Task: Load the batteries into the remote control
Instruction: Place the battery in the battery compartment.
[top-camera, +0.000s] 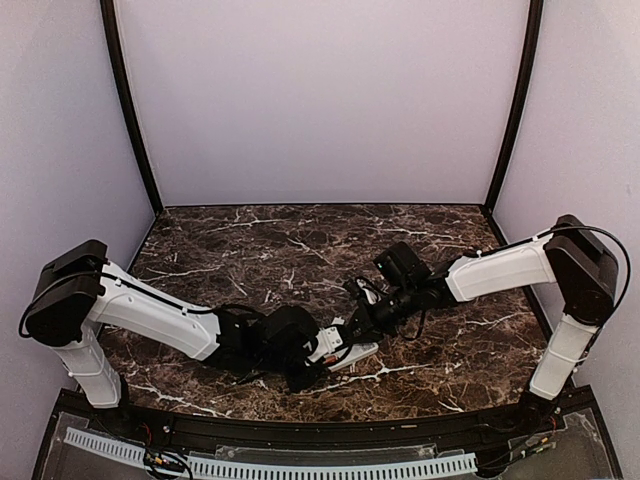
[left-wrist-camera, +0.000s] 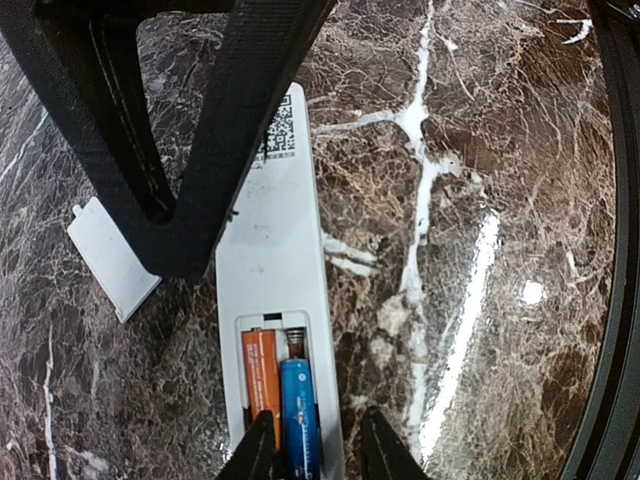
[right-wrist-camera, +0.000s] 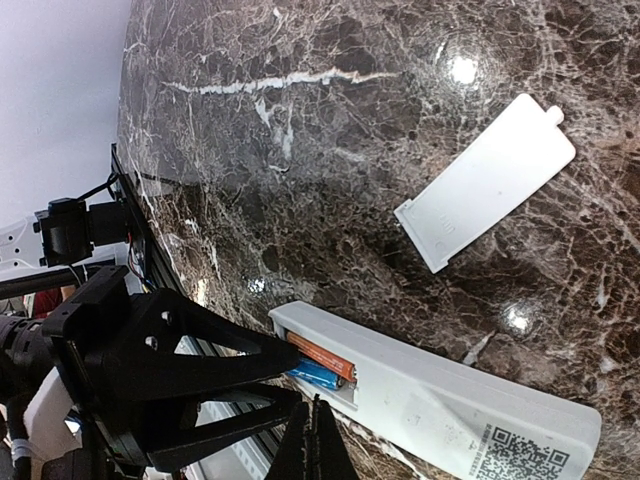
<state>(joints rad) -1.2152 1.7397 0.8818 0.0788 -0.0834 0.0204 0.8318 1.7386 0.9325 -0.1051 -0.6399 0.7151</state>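
Left wrist view showed the remote (left-wrist-camera: 270, 290) lying label-up on the marble table (left-wrist-camera: 480, 200), orange battery (left-wrist-camera: 260, 385) and blue battery (left-wrist-camera: 299, 415) side by side in its bay. Left gripper (left-wrist-camera: 315, 455) straddled the blue one, jaws slightly parted. Right gripper (right-wrist-camera: 312, 440) was closed, empty. Cover (right-wrist-camera: 487, 182) lay apart.

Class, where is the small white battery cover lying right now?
In the left wrist view the battery cover lies flat on the marble table, left of the remote control and apart from it, partly hidden behind the right gripper.
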